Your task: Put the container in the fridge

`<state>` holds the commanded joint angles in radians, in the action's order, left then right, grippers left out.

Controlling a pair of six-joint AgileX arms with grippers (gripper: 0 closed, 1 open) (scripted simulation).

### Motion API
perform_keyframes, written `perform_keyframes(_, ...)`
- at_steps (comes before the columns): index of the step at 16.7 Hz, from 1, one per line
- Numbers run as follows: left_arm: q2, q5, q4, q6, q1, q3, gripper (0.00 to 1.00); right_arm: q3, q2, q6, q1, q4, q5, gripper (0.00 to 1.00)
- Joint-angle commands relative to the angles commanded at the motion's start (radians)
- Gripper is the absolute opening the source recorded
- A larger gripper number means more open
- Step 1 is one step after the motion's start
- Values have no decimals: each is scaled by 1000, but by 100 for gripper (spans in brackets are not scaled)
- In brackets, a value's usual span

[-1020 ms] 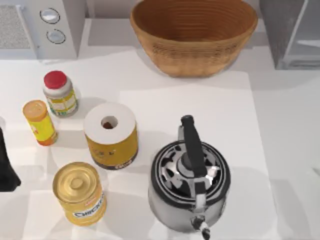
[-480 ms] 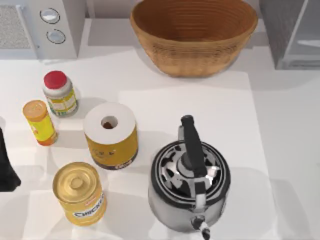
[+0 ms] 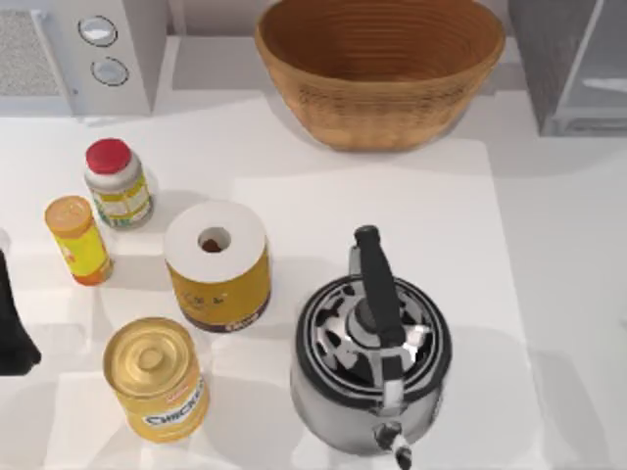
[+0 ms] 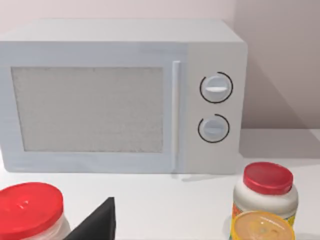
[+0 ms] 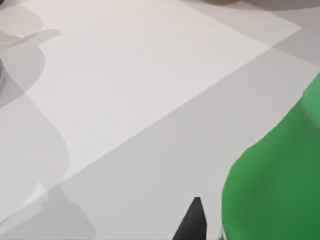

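Fridge (image 3: 573,64), dark grey with a paler slanted front panel, stood at the table's far right corner in the top view, just beside the wicker basket (image 3: 380,69) at the back middle. You had four containers grouped on the left half of the table, well apart from it: a red-lidded jar (image 3: 116,183), an orange-capped bottle (image 3: 78,240) near it, a yellow canister (image 3: 217,266) with a white top, and a gold tin (image 3: 157,380) nearest the front edge. You could not tell which of them the task meant; none was inside the fridge.

A steel kettle (image 3: 372,362) with a black handle stood upright at front centre, beside the canister and tin. The light grey appliance (image 3: 88,49) with two round dials sat at the far left corner.

Your left gripper (image 3: 12,328) hung at the table's left edge; its wrist view looked past it at the appliance, the jar and the bottle. Your right gripper (image 5: 192,222) hovered over the tabletop beside a green object (image 5: 280,185). Whether either gripper was grasping anything, you could not tell.
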<state>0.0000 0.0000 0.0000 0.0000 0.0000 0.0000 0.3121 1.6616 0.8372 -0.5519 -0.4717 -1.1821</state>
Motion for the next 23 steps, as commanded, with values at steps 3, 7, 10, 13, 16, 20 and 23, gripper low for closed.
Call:
perform_keyframes(3, 0, 0, 0, 0, 0, 0, 100, 5, -3, 33, -20, 34, -10, 1)
perform_keyframes(7, 0, 0, 0, 0, 0, 0, 100, 40, -27, 202, -82, 222, -52, 1)
perform_keyframes(10, 0, 0, 0, 0, 0, 0, 100, 105, -59, 394, -122, 453, -78, 1)
perform_keyframes(13, 0, 0, 0, 0, 0, 0, 100, 212, -78, 601, -165, 730, -85, 1)
perform_keyframes(16, 0, 0, 0, 0, 0, 0, 100, 340, -53, 783, -219, 1001, -76, 1)
perform_keyframes(20, 0, 0, 0, 0, 0, 0, 100, 498, 38, 947, -289, 1273, -69, 1)
perform_keyframes(23, 0, 0, 0, 0, 0, 0, 100, 573, 117, 1000, -320, 1376, -75, 1)
